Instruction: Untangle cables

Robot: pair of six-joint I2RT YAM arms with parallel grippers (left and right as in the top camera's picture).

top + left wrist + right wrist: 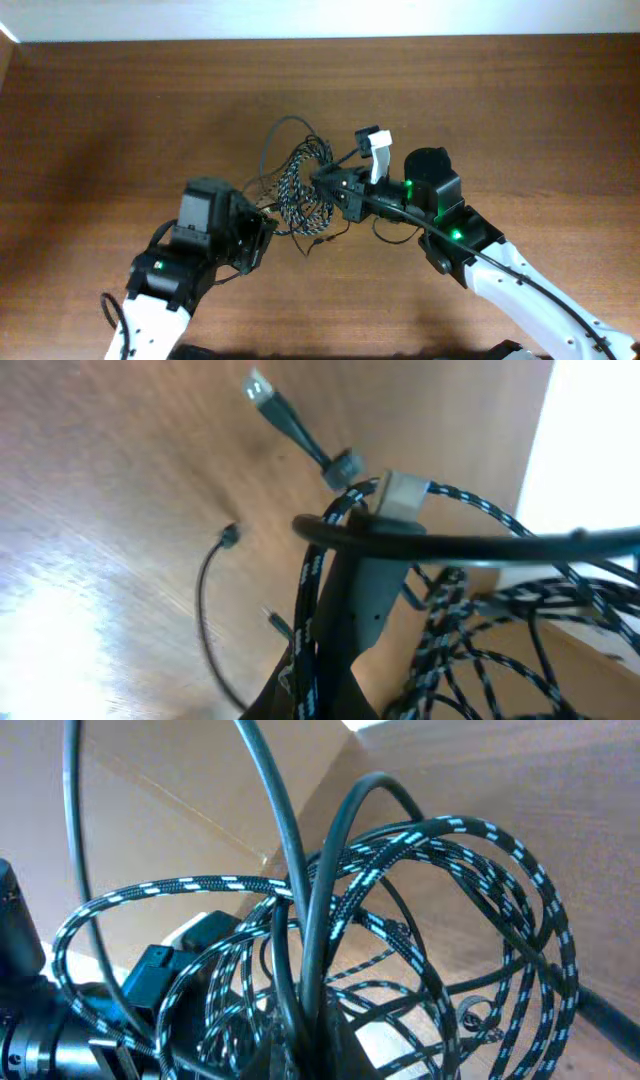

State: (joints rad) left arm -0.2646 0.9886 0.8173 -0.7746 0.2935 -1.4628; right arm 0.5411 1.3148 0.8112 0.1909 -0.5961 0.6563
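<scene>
1. Above a wooden table (120, 120), the cables (300, 195) hang as one loose tangle at the centre, between the two arms.
2. The braided cable (480, 830), speckled black and white, makes most of the loops. The plain black cable (270, 805) arcs through them.
3. The left gripper (265, 232) meets the tangle's left edge. Its fingers (360, 600) are pressed together, pinching braided strands.
4. The right gripper (322, 183) is at the tangle's right side, clamped on it. Strands of both cables converge there and hide its fingers.
5. A silver-tipped plug (262, 390) hangs above the wood.
</scene>
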